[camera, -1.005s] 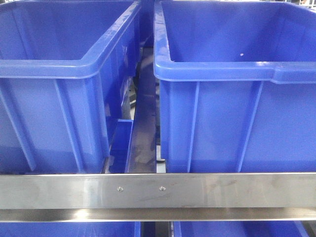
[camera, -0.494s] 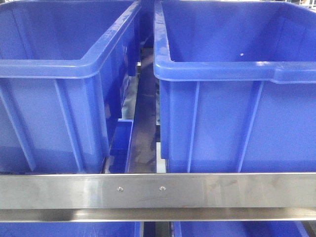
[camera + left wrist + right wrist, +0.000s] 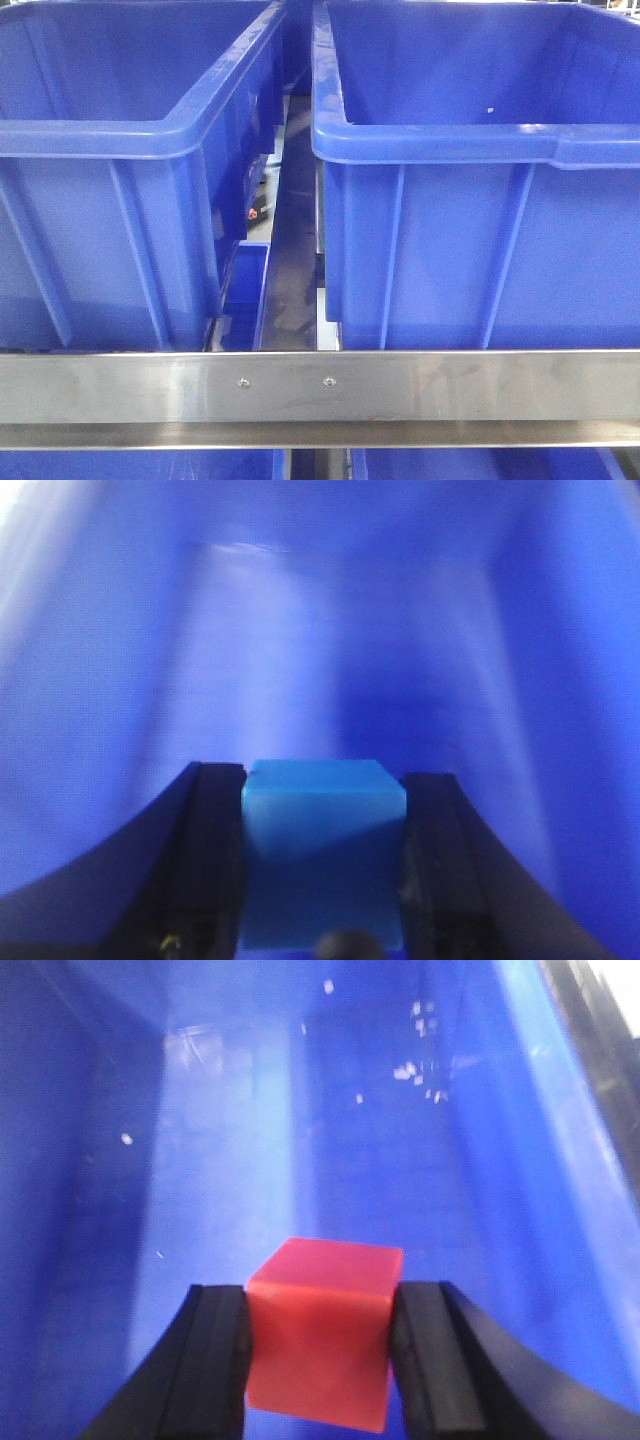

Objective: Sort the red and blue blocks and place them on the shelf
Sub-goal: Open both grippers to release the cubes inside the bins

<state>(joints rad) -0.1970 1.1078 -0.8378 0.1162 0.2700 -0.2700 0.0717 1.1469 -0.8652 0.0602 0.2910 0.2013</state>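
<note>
Blue tubs (image 3: 130, 140) behind steel crossbar (image 3: 320, 385)

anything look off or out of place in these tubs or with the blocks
Nothing stands out. The blue block sits squarely between the left gripper fingers, the red block between the right gripper fingers, slightly turned. White specks dot that tub's wall, likely scuffs or debris.

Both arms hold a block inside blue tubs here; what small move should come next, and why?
Probably open both grippers: the left gripper clamps the blue block and the right gripper the red block, each already inside a tub.
</note>
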